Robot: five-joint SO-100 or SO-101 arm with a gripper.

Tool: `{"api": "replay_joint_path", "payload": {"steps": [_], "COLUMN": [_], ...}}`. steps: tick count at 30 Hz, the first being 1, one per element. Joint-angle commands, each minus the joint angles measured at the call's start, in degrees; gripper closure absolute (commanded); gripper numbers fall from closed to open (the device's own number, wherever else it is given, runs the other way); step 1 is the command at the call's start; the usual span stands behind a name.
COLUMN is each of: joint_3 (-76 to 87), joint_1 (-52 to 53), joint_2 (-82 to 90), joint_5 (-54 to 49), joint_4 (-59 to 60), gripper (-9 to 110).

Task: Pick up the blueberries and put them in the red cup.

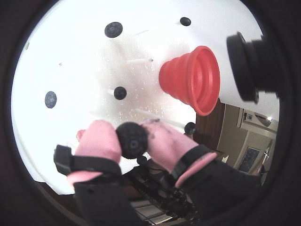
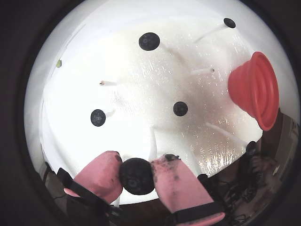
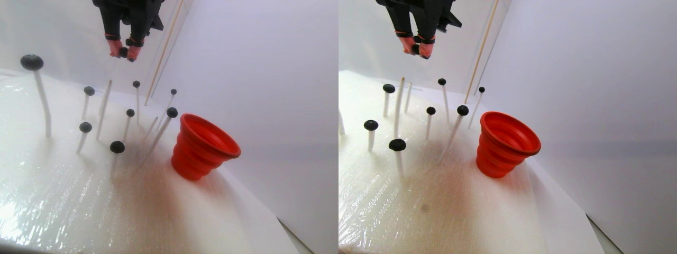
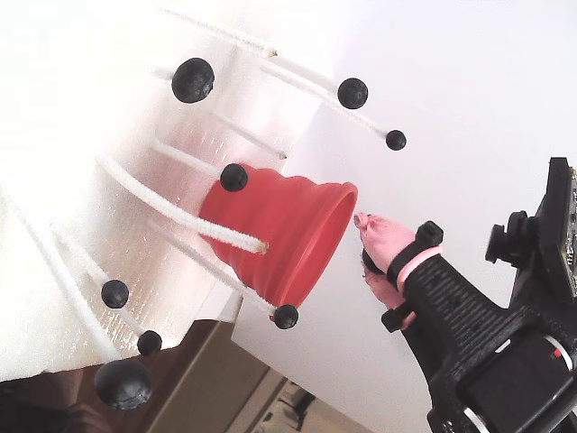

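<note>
One dark blueberry (image 2: 136,176) sits pinched between pink fingers; others (image 3: 117,147) top white stalks beside the upright red cup (image 3: 203,146).

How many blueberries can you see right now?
9 blueberries: one in the gripper, eight atop white sticks beside the red cup; more could be hidden.

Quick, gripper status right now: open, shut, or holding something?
Gripper: closed, its pink fingers holding one blueberry, raised above the stalks.

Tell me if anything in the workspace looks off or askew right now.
The blueberries aren't lying loose: each sits atop a white stick poking from the foam base, several sticks leaning. Some sticks are bare. The red cup stands upright. The gripper holds one berry.
</note>
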Motion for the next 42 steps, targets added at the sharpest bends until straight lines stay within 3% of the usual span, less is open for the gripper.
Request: {"api": "replay_joint_path", "payload": {"steps": [1,42], "joint_3": [-0.88,-0.62], "joint_1": [3.52,25.05], "joint_2": [5.62,0.62], "joint_5": [-0.44,-1.23], "joint_4": [0.88,-2.37], "gripper": [91,91]}}
